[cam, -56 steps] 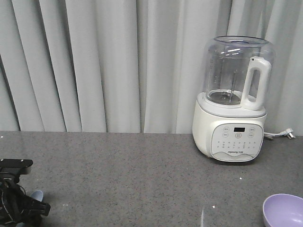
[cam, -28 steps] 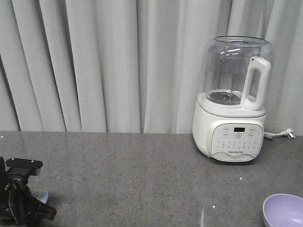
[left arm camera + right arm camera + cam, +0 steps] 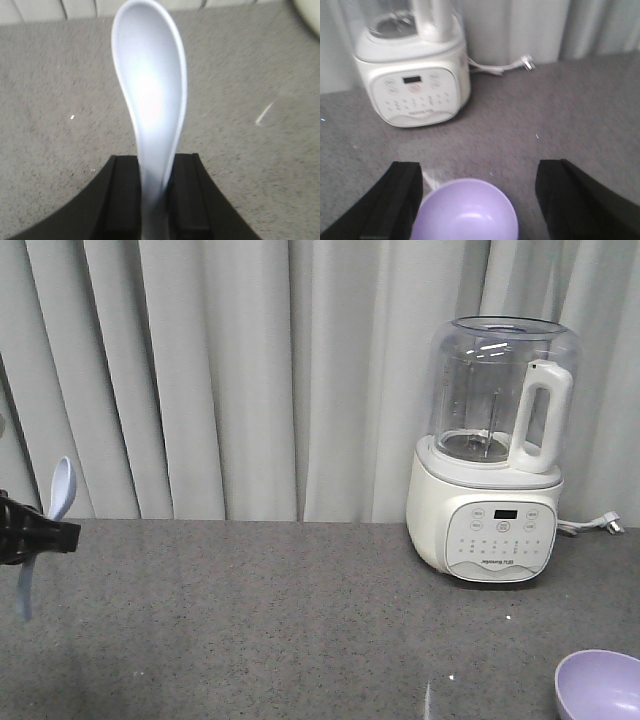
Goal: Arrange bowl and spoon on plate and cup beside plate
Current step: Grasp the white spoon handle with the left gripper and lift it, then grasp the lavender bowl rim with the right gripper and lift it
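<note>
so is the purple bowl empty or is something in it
Empty. The right wrist view looks down into the small round lavender bowl and shows only its bare, smooth inside; nothing lies in it.

Grey countertop [image 3: 270,620] lies open across centre & left. A white blender [image 3: 495,470] blocks the back-right corner, its cord & plug [image 3: 598,524] trailing toward the right edge. Curtain [image 3: 230,380] walls off the rear. Lavender bowl [image 3: 600,687] takes the front-right corner; spoon [image 3: 62,488] hangs in mid-air over the left edge.
</note>
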You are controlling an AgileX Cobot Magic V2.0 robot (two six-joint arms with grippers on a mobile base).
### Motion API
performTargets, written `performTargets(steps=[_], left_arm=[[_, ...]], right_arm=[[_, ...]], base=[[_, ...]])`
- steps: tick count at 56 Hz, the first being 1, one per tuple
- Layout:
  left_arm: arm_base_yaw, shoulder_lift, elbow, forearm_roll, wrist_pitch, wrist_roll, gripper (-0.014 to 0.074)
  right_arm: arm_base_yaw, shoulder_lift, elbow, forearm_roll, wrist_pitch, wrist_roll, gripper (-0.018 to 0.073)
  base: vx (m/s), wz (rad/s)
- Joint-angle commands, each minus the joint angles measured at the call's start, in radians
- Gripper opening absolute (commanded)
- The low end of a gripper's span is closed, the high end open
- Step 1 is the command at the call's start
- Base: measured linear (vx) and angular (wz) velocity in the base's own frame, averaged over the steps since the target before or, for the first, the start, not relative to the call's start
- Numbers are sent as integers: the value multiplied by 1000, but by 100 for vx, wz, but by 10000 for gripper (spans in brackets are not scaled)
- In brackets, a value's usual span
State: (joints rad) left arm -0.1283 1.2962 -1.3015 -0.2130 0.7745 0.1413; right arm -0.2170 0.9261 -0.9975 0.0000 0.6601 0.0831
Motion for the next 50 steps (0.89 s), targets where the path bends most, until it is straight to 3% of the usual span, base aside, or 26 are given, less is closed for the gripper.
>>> performTargets(steps=[1, 9, 50], left_arm=[[-8, -58, -31, -41, -36, 19, -6], [-8, -68, -31, -41, -24, 19, -6], [-8, -67, -31, -40, -21, 24, -6]], right_arm=[[-61, 58, -73, 0, 74, 11, 508], [-99, 173, -73, 0, 142, -8, 508], [-99, 610, -73, 59, 64, -74, 504]], base=[[0, 0], [0, 0], [0, 0]])
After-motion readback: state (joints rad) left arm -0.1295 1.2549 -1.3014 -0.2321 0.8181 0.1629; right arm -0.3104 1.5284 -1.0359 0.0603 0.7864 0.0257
